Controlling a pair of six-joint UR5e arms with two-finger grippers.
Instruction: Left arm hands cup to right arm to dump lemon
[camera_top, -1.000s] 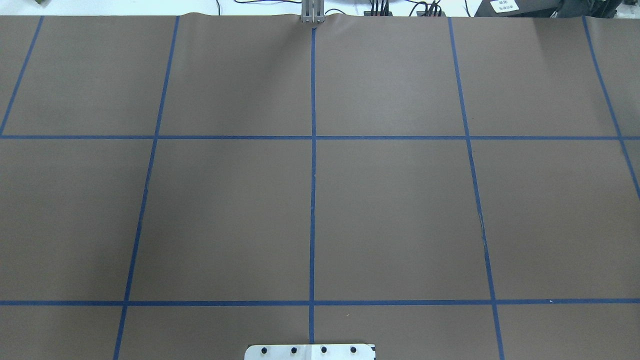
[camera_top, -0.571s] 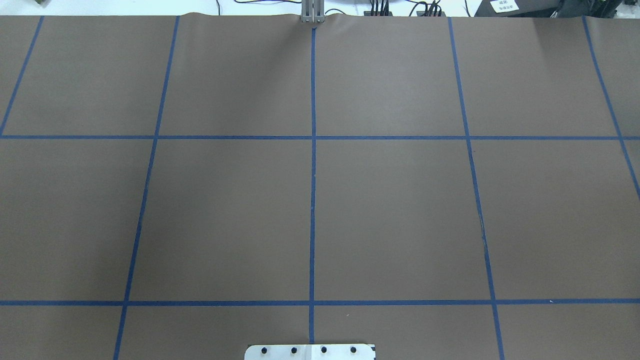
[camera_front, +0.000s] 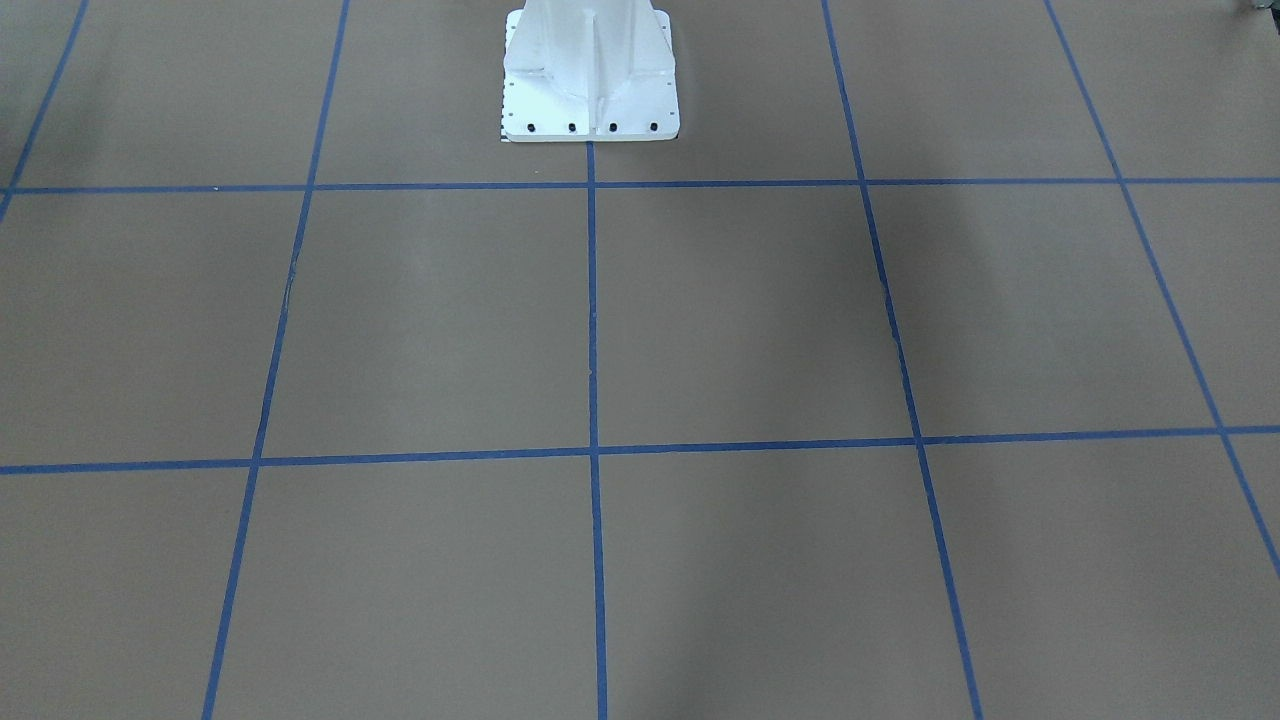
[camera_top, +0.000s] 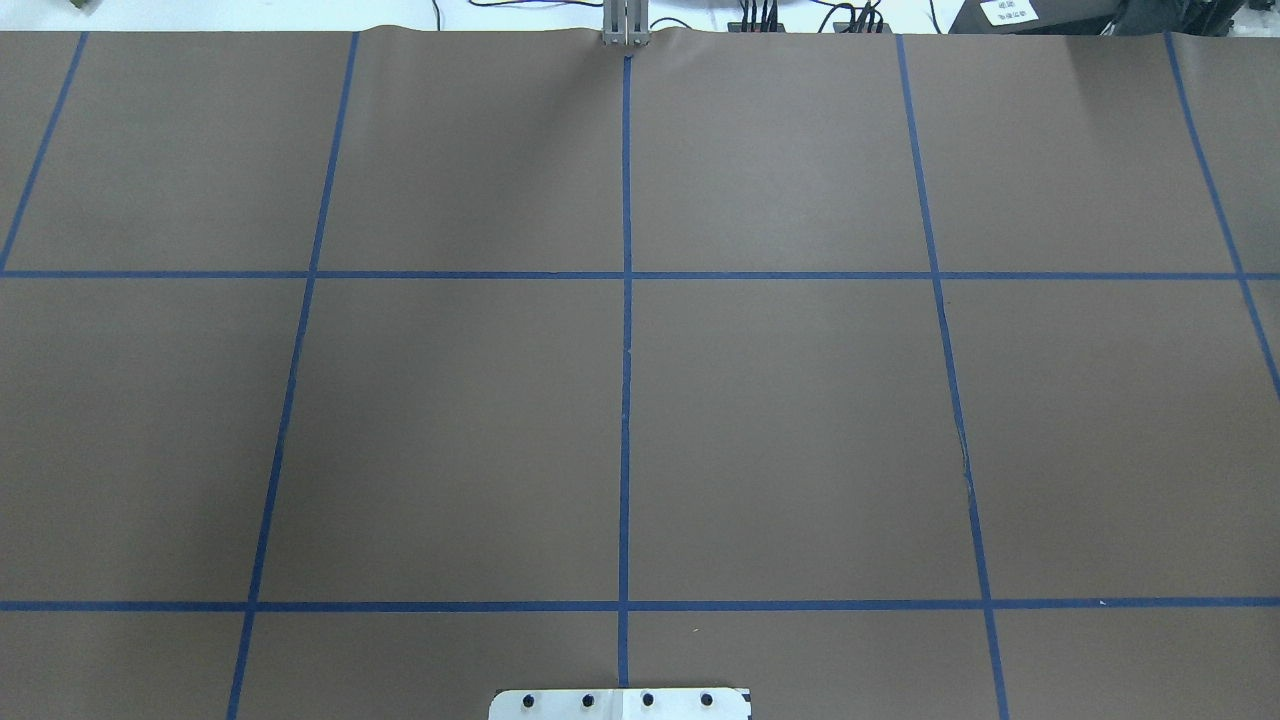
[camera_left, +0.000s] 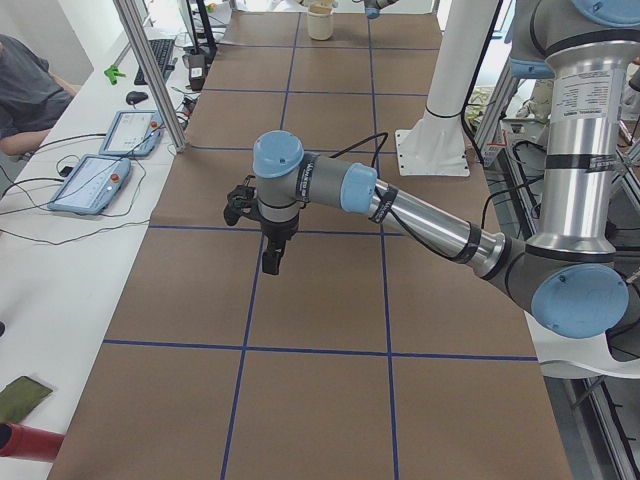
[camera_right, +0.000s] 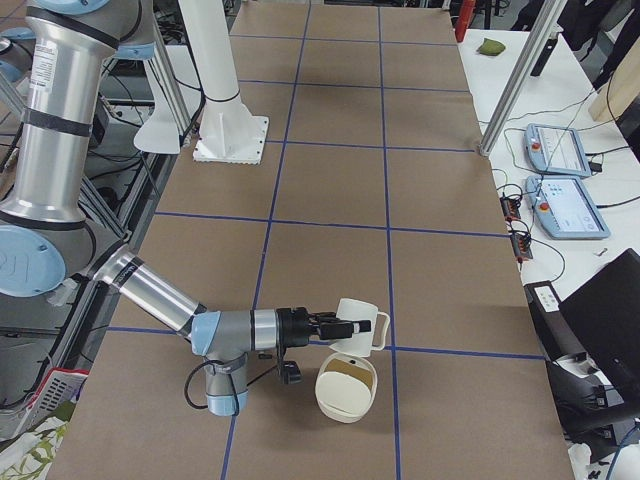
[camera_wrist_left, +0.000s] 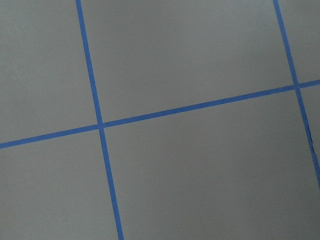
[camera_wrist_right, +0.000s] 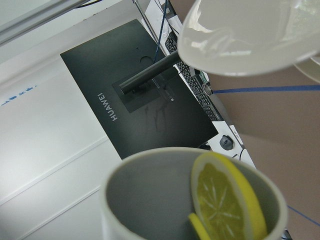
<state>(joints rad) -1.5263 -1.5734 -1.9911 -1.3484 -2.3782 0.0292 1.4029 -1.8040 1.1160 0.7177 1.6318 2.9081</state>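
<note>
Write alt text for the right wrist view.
A lemon slice leans inside a white cup with a grey interior, close to the camera. Beyond it are a white bowl and the back of a black HUAWEI monitor.

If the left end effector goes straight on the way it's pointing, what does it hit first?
Likely the brown table cover, near a blue tape crossing; the left end effector points down and nothing shows beneath it.

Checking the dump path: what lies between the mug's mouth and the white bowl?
Nothing; the right wrist view shows an open gap between mug and bowl, with the lemon slice inside the mug.
</note>
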